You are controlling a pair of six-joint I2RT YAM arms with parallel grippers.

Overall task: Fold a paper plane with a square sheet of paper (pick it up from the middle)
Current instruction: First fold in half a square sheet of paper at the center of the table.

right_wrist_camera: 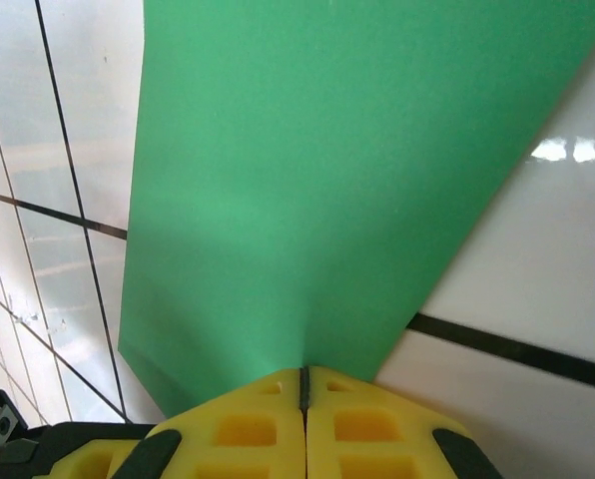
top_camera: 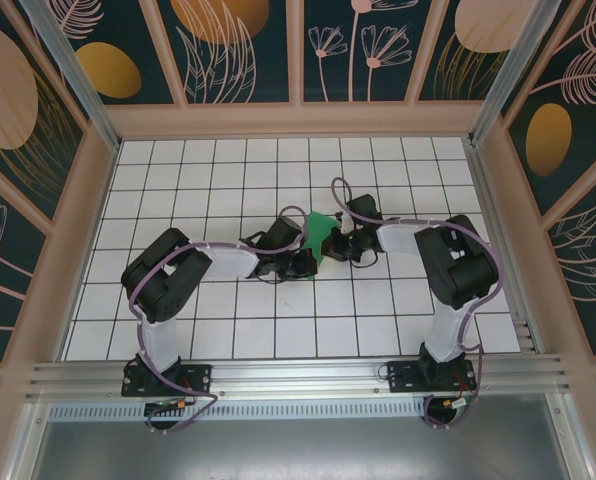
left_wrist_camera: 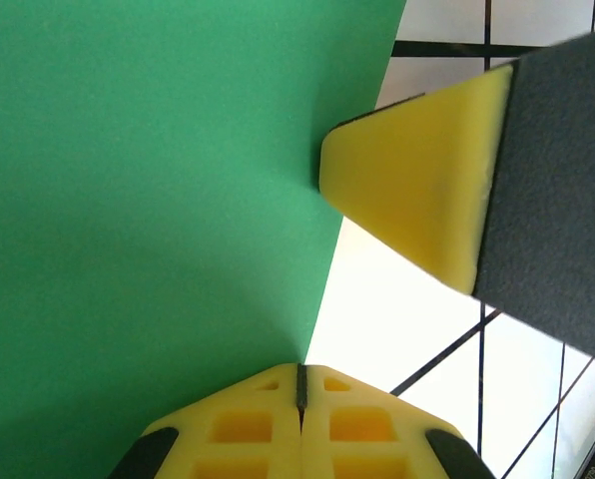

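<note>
Yellow foam fingers (left_wrist_camera: 248,429) of the left gripper (left_wrist_camera: 299,384) are clenched on the edge of a thin, bright green sheet of paper (left_wrist_camera: 148,200). The sheet spreads away from them toward 11 o'clock in the left wrist view. The right gripper (right_wrist_camera: 302,384) is likewise clamped on the same green sheet. Its pads meet at a thin seam, and the paper fans out toward 12 o'clock. Seen from the left wrist, at 2 o'clock, the right gripper's yellow wedge-shaped pad (left_wrist_camera: 417,180), backed by dark grey, touches the sheet's edge.

From overhead, the sheet sits near the middle of the white gridded tabletop (top_camera: 228,330), held between both grippers. The left arm (top_camera: 178,275) reaches in from 8 o'clock and the right arm (top_camera: 458,265) from 3 o'clock. The sheet looks partly folded, though the arms hide much of it.
</note>
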